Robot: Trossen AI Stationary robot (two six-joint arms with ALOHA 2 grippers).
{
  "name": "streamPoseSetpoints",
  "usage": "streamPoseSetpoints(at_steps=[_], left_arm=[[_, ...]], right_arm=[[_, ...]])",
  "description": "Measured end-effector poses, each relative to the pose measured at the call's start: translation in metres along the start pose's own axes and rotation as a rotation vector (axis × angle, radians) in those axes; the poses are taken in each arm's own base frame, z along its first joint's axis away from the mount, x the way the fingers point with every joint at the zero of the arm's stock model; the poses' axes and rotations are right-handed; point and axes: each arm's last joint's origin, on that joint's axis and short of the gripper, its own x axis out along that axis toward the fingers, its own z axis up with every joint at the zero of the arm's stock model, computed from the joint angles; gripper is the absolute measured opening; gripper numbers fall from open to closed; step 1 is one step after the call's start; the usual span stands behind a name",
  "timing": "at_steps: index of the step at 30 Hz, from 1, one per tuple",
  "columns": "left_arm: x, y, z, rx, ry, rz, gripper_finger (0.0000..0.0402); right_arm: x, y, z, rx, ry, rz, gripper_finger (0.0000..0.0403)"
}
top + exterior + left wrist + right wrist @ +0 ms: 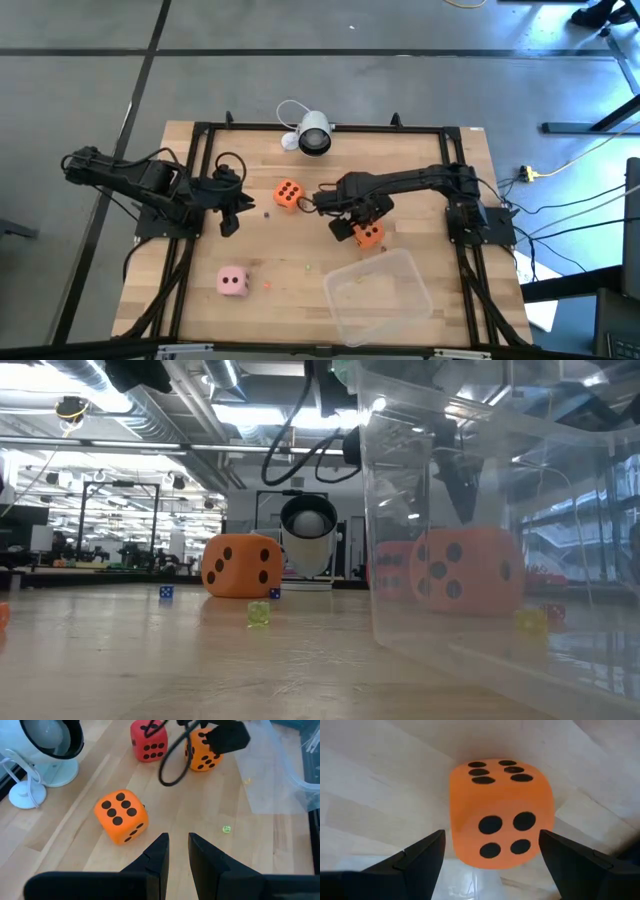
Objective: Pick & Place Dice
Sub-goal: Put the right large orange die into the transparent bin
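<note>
Wooden desk [200,300] carries everything. Clear tub [378,296] sits near your right arm. Right gripper [352,228] hangs over an orange die [369,236] beside the tub, fingers [422,857] spread wide either side, not pinching. Left gripper [176,851] waits at desk's left, fingers nearly together, empty. Second orange die [287,194] mid-desk, red die [149,740] beyond it, pink die [233,282] front left.

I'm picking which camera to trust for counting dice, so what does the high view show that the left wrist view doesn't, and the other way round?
Only the high view shows the pale pink die and the whole clear tub. Only the left wrist view shows the red die clearly. Both show two orange dice, one free and one between the right gripper's open fingers.
</note>
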Motion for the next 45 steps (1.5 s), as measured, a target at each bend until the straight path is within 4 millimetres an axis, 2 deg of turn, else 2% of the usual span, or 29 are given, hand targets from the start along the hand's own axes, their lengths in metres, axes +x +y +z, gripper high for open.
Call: streamPoseSetpoints(at_steps=[5, 13, 21, 33, 45], left_arm=[[0.0, 0.0, 0.0, 0.0, 0.001, -0.001, 0.0066], [0.0, 0.0, 0.0, 0.0, 0.002, -0.002, 0.0066], [0.0, 0.0, 0.0, -0.001, 0.001, -0.002, 0.0066], [0.0, 0.0, 0.0, -0.011, 0.006, -0.01, 0.0066], [0.0, 0.0, 0.0, -0.012, 0.006, -0.012, 0.0066]], right_arm=[[0.005, 0.002, 0.004, 0.003, 0.011, -0.007, 0.0311], [0.026, 0.014, 0.005, -0.046, 0.073, -0.042, 0.0296], [0.028, 0.012, 0.011, -0.043, 0.099, -0.044, 0.0266], [0.028, 0.01, 0.017, -0.063, 0.106, -0.02, 0.0109], [0.027, 0.01, 0.018, -0.095, 0.098, -0.004, 0.0008]])
